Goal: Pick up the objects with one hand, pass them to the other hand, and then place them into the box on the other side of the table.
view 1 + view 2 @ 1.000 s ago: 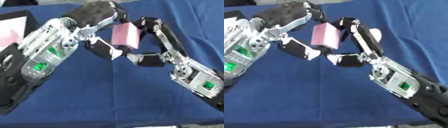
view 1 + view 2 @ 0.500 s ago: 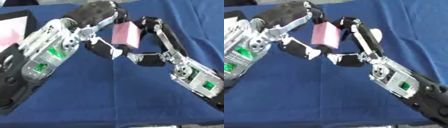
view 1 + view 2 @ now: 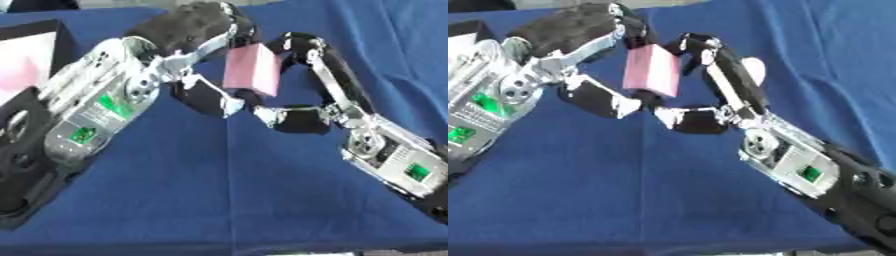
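Nothing has shifted: your left hand and right hand both still pinch the pink block above the table's middle; handover unfinished.

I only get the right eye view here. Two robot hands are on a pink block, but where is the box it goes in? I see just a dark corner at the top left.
Observer: The left eye view shows more of it. A black box stands at the left edge of the blue table, to the left of the left robot hand.
Operator: Is anything in it already?
Observer: In that view its inside looks pale pink and white. I cannot tell what those shapes are.
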Action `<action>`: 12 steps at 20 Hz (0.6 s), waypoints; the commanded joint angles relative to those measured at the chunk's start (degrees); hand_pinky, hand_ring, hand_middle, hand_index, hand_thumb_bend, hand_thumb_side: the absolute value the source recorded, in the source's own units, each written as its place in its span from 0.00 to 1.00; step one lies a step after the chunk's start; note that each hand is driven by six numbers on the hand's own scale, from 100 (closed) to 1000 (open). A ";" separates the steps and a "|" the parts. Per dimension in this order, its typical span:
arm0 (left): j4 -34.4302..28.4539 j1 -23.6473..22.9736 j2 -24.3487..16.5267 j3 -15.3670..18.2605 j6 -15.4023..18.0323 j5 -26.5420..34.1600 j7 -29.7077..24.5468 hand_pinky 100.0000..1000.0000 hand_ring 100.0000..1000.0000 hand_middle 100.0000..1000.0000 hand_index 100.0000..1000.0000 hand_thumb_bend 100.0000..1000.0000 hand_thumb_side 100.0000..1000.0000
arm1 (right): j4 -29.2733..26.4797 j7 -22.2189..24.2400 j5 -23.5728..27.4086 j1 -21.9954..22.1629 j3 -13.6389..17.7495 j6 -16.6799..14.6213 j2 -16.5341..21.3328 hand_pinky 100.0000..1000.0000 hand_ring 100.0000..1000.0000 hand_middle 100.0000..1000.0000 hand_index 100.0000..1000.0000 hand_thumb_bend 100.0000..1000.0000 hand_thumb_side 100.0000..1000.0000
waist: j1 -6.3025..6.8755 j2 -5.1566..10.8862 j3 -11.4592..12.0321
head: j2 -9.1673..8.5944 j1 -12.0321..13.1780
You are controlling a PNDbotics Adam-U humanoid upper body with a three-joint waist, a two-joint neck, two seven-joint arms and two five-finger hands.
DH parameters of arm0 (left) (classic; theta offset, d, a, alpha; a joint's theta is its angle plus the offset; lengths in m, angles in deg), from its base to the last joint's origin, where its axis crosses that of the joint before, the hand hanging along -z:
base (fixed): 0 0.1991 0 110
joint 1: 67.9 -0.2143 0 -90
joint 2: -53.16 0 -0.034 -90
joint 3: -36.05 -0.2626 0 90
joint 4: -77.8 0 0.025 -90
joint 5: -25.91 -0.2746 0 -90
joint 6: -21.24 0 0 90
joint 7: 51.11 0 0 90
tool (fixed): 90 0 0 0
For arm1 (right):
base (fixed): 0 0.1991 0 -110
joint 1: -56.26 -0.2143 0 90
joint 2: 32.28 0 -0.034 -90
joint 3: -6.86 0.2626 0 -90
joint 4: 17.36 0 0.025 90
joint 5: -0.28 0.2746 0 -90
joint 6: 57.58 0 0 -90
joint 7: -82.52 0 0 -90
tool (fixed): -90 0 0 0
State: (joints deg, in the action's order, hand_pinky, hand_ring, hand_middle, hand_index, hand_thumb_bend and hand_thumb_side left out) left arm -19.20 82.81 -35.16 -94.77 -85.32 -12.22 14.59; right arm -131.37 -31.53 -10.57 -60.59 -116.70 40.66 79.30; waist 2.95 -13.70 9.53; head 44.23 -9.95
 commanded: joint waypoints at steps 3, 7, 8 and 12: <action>-0.91 1.19 -0.82 0.37 0.14 -0.43 -0.70 0.76 0.62 0.52 0.44 0.00 0.02 | -0.58 0.87 -1.56 -0.29 1.03 2.10 1.05 0.51 0.73 0.62 0.73 0.17 0.03 | -0.26 1.21 0.03 | -0.11 0.22; -0.87 1.14 -0.93 0.36 0.18 -0.69 -1.06 0.76 0.61 0.51 0.43 0.00 0.02 | -0.58 1.51 -2.16 -0.11 1.13 3.24 1.13 0.52 0.74 0.64 0.76 0.17 0.09 | -0.27 1.33 -0.02 | -0.11 0.28; -0.88 1.13 -0.94 0.38 0.18 -0.74 -1.16 0.76 0.61 0.51 0.43 0.00 0.02 | -0.58 1.65 -2.33 -0.08 1.16 3.45 1.14 0.52 0.74 0.64 0.76 0.17 0.09 | -0.27 1.35 -0.04 | -0.11 0.28; -0.85 1.01 -1.09 0.40 0.17 -0.94 -1.44 0.75 0.61 0.51 0.43 0.01 0.02 | -0.58 1.92 -2.79 0.13 1.32 4.39 1.22 0.52 0.75 0.65 0.78 0.16 0.12 | -0.24 1.37 -0.08 | -0.11 0.46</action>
State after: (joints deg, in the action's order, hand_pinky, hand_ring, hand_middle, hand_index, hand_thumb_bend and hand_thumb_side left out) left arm -19.22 83.04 -35.17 -94.76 -85.30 -12.92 13.58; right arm -131.63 -29.39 -12.76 -59.97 -116.73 44.39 79.30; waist 2.93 -13.66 9.49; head 44.23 -9.66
